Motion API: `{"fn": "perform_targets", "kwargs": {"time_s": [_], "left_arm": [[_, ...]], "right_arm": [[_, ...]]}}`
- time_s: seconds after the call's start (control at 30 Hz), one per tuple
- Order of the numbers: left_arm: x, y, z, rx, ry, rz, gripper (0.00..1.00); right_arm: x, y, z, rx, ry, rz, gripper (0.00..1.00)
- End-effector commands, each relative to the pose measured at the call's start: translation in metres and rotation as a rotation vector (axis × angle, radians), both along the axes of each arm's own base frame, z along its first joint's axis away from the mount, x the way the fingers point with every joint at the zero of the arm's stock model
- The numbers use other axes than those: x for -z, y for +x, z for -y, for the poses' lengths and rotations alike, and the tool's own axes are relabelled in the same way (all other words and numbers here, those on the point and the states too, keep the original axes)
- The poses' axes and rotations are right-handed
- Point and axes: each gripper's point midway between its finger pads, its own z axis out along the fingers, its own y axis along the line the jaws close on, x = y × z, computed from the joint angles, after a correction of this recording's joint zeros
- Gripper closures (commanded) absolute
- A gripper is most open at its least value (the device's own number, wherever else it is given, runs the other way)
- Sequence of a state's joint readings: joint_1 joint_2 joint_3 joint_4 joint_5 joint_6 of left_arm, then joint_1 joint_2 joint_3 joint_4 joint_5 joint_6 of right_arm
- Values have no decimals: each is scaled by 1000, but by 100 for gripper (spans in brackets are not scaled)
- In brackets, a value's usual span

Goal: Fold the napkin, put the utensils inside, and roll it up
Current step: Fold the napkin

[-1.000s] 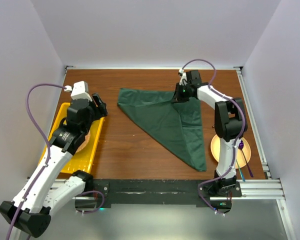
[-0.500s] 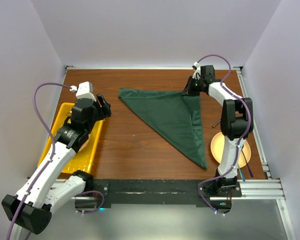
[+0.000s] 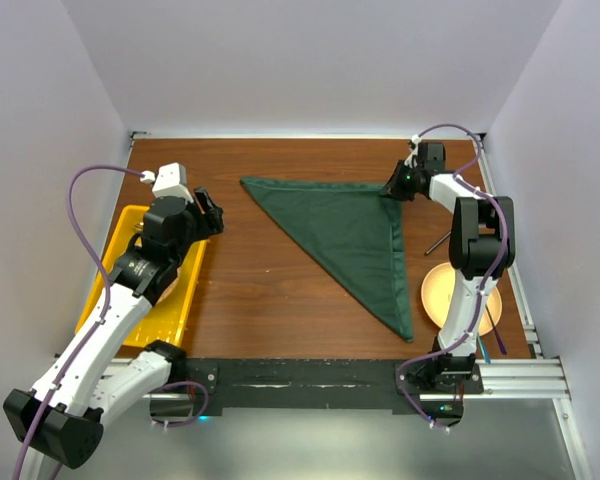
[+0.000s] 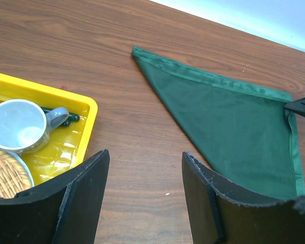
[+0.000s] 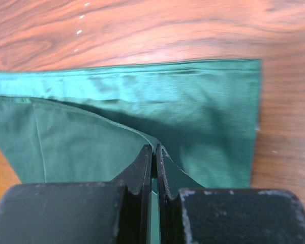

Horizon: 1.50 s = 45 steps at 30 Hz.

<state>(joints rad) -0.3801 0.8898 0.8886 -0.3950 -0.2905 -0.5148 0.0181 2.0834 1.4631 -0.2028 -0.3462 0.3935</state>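
Tabletop [image 3: 270,290] — right fingers [image 5: 141,170] tight on napkin [image 5: 117,101]

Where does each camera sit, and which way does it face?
Top external: overhead, behind the bases, looking down at the table; left arm and right arm show.
Left wrist: on the left arm, facing the tray and napkin; open left gripper shows.
Right wrist: on the right arm, close on the napkin; right gripper pinches it.
All share the napkin.
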Motion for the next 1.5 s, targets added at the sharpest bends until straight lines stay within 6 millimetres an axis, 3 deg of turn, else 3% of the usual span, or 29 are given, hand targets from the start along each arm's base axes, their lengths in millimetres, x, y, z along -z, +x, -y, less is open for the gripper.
{"fn": "perform_targets", "kwargs": {"time_s": [0.0, 0.13, 0.17, 0.43, 1.0, 1.03, 1.17, 1.2, 1.27, 1.33, 1.37, 1.4, 1.43, 1.47], "left_arm": [[-13, 7, 5, 3, -48, 52, 36], [-12, 7, 5, 4, -48, 49, 36], [-13, 7, 5, 4, -48, 51, 36], [-13, 8, 6, 8, -46, 50, 36], [-8, 14, 17, 57, -51, 46, 35], [-6, 16, 20, 65, -53, 42, 35], [0, 24, 42, 154, -96, 36, 38], [1, 27, 46, 163, -111, 37, 39], [1, 38, 61, 202, -164, 54, 42], [-3, 57, 75, 227, -205, 102, 47], [1, 62, 81, 242, -229, 107, 53], [-12, 70, 91, 282, -260, 174, 56], [6, 80, 99, 297, -258, 144, 59], [1, 86, 111, 343, -281, 153, 65]], "right_arm": [[-41, 21, 13, 66, -5, 125, 100], [-41, 27, 12, 62, 1, 126, 100], [-40, 28, 25, 85, 0, 125, 100], [-39, 39, 36, 106, -4, 133, 100], [-19, 44, 34, 71, 1, 99, 100], [-17, 44, 35, 72, -4, 94, 98], [-22, 40, 50, 80, -110, 67, 54], [-32, 44, 57, 86, -149, 81, 41], [-44, 36, 68, 92, -241, 52, 34], [-63, 31, 66, 89, -294, 70, 29], [-79, 20, 75, 124, -350, 63, 28], [-81, 10, 76, 138, -358, 36, 27], [-83, -1, 55, 112, -362, 24, 28], [-99, -17, 49, 140, -359, 24, 28]]}}
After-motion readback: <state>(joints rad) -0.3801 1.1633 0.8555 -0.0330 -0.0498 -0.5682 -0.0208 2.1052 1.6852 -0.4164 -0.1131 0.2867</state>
